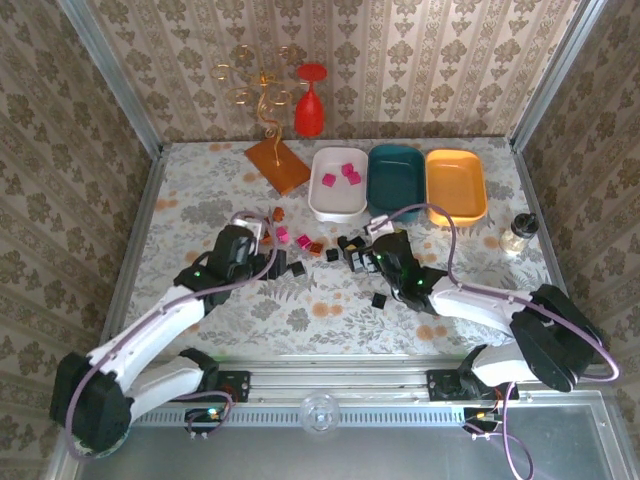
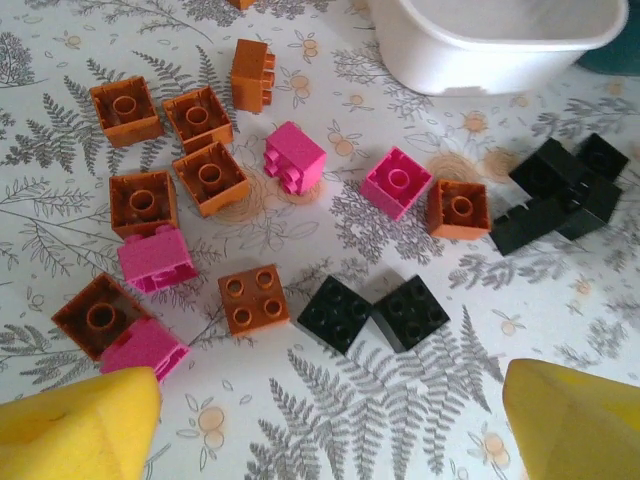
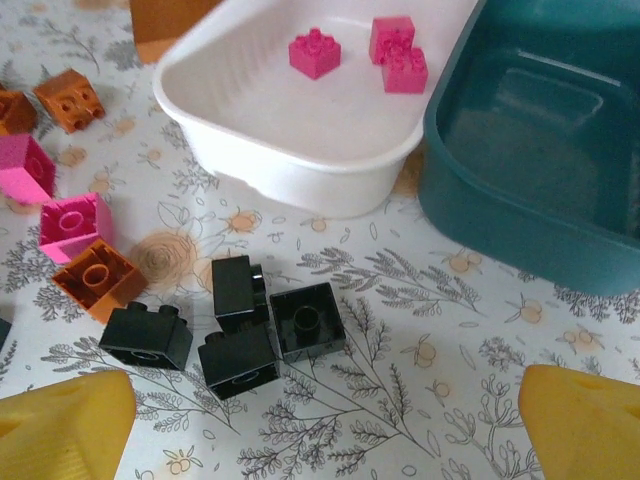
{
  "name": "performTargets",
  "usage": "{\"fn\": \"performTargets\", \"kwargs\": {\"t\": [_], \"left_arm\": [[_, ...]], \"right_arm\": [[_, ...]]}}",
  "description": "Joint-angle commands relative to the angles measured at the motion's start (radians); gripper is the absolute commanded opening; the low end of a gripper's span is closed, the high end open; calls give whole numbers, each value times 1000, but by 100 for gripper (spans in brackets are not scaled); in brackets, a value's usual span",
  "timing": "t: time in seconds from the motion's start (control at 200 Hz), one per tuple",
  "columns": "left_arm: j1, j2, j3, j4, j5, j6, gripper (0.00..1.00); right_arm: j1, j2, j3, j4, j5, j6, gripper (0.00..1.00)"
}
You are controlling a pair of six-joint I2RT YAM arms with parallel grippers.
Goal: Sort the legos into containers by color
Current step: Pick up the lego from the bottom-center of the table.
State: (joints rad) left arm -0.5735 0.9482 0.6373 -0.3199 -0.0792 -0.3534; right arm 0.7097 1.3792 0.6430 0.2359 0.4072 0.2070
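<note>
1. From where I stand, the left pincer (image 2: 330, 430) hangs over the mixed scatter, its yellow fingers (image 2: 80, 425) spread wide with nothing between them. The right pincer (image 3: 330, 420) is just as wide apart and empty, low above a knot of black pieces (image 3: 270, 325)
2. Most of the legos (image 2: 210, 177) lie loose on the tabletop (image 1: 330, 320), just in front of the trays, with orange, pink and black mixed together. Three pink ones (image 3: 314, 52) already sit in the white tray (image 3: 300, 170). The teal tray (image 3: 520, 220) beside it and the orange-yellow tray (image 1: 455, 185) look bare
3. I'd judge these blocks light, hard and glossy. They won't give under a squeeze, but a pinch on a corner or on the studs could squirt one sideways
4. The best hold looks to be across two flat opposite sides, fingers coming straight down
5. The black ones touch each other, so a finger may nudge a neighbour there. The tipped pink block (image 2: 295, 158) lies apart from the others and seems an easier first pick
</note>
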Motion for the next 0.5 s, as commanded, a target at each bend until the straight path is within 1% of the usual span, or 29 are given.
{"fn": "performTargets", "kwargs": {"t": [0.0, 0.08, 0.14, 0.215, 0.26, 0.365, 0.43, 0.495], "left_arm": [[19, -64, -29, -17, 107, -11, 94], [35, -63, -44, 27, 187, -16, 97], [45, -37, -46, 70, 244, -17, 100], [55, 18, -45, 136, 303, -18, 100], [56, 55, -44, 178, 345, -20, 100], [55, 126, -54, 314, 478, -31, 100], [54, 161, -56, 376, 552, -29, 100], [52, 187, -59, 422, 604, -41, 100]], "right_arm": [[-4, 47, 107, -194, 46, 108, 100], [1, 68, 205, -404, 49, 197, 100], [21, 57, 219, -513, 46, 259, 100], [52, 18, 181, -602, 38, 349, 100], [73, -46, 150, -650, 33, 414, 100], [118, -140, 92, -748, 32, 549, 99], [151, -168, 82, -816, 35, 610, 97], [186, -161, 80, -851, 33, 653, 96]]}}
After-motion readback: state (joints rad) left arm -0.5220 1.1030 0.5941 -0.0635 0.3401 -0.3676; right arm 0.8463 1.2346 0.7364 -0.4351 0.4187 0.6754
